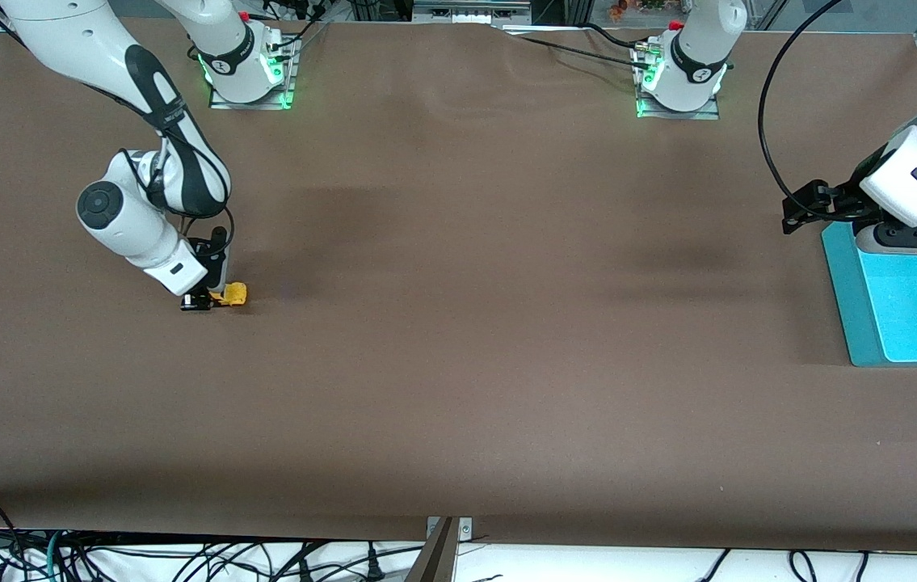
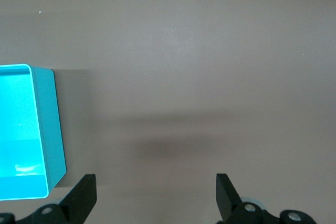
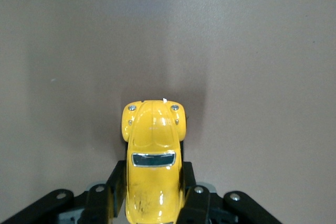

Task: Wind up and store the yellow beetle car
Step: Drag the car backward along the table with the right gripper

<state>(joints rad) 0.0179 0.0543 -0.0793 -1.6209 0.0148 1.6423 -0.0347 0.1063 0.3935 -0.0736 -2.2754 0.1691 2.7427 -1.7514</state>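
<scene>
A: Right wrist view: car (image 3: 153,158) sits between the right gripper (image 3: 152,198) fingers, clamped on both flanks, nose pointing away from the wrist. So closed on the car.

B: Why hold it by the sides?

A: My guess, wheels stay free on the table (image 1: 458,323). Grip the body, drag it along, spring winds. It looks down at table level in the front view, right gripper (image 1: 212,301) low, car (image 1: 233,293) poking out of it.

B: Wheels actually touching?

A: Can't tell for sure. Looks like it, the shadow sits tight under it.

B: Where on the table?

A: Toward the right arm's end, about mid-depth, well apart from the bin.

B: Bin?

A: Teal bin (image 1: 902,307) at the left arm's end. Nothing in the part that shows. Presumably where the car is stored.

B: Left arm?

A: Waiting. Left gripper (image 2: 156,196) wide open, nothing in it, hovering over the table just beside the bin (image 2: 50,124). In the front view the left gripper (image 1: 809,206) sits over the bin's farther corner.

B: Why park there?

A: Probably to catch or pick the car near the bin once it rolls that way. Judgement only.

B: Stage?

A: Winding, or just about to. Storing not done.

B: Risk?

A: Tiny car, could twist out of the pinch if pressed too hard.
</scene>
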